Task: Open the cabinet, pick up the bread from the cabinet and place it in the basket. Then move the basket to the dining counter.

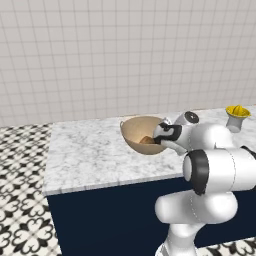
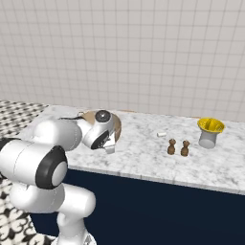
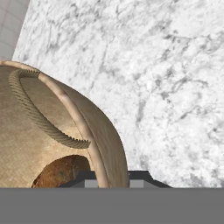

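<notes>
The tan woven basket point(image 1: 139, 131) is over the marble dining counter point(image 1: 85, 155), tipped slightly toward the arm. The brown bread point(image 1: 147, 140) lies inside it, and its crust shows low in the hand view, bread point(image 3: 59, 173). My gripper point(image 1: 161, 141) is shut on the basket's near rim. In the hand view the rim point(image 3: 98, 153) runs down between the two dark fingertips point(image 3: 85, 178), with a rope handle loop point(image 3: 35, 111) just inside. From the right, my arm hides most of the basket point(image 2: 87, 115). The cabinet is in view under the counter.
A yellow juicer point(image 2: 210, 128) on a grey cup stands at the counter's right end, and it also shows as juicer point(image 1: 237, 114). Two small brown shakers point(image 2: 177, 147) and a small white piece point(image 2: 161, 134) lie between it and the basket. A tiled wall backs the counter.
</notes>
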Tool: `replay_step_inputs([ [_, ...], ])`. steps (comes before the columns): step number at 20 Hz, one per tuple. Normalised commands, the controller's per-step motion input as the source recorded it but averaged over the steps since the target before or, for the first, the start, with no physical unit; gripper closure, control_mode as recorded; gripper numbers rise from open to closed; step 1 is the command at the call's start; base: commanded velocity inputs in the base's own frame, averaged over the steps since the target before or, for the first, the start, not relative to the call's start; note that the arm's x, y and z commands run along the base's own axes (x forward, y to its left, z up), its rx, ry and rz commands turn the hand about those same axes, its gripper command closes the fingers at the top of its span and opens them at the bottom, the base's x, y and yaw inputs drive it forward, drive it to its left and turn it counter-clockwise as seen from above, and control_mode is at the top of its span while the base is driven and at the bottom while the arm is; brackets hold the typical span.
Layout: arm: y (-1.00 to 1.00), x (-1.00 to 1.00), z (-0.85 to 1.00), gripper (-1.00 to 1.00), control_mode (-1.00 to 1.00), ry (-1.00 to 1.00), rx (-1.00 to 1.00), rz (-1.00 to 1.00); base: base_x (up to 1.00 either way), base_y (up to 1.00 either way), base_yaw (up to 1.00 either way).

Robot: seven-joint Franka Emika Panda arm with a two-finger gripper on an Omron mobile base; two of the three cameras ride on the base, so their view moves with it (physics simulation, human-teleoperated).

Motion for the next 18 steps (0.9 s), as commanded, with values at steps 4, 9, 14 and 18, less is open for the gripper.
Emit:
replay_step_inputs([
  [4,-0.01,0.0,-0.47,1.0,-1.0,0.05,-0.01,0.0,0.0,0.0,0.0],
  [9,0.0,-0.02,-0.27,-1.0,-1.0,0.01,-0.01,0.0,0.0,0.0,0.0],
  [14,0.01,-0.26,0.34,-1.0,-1.0,-0.13,0.02,0.0,0.0,0.0,0.0],
  [18,0.24,-0.4,0.71,-1.0,-1.0,-0.16,0.0,0.04,0.0,0.0,0.0],
])
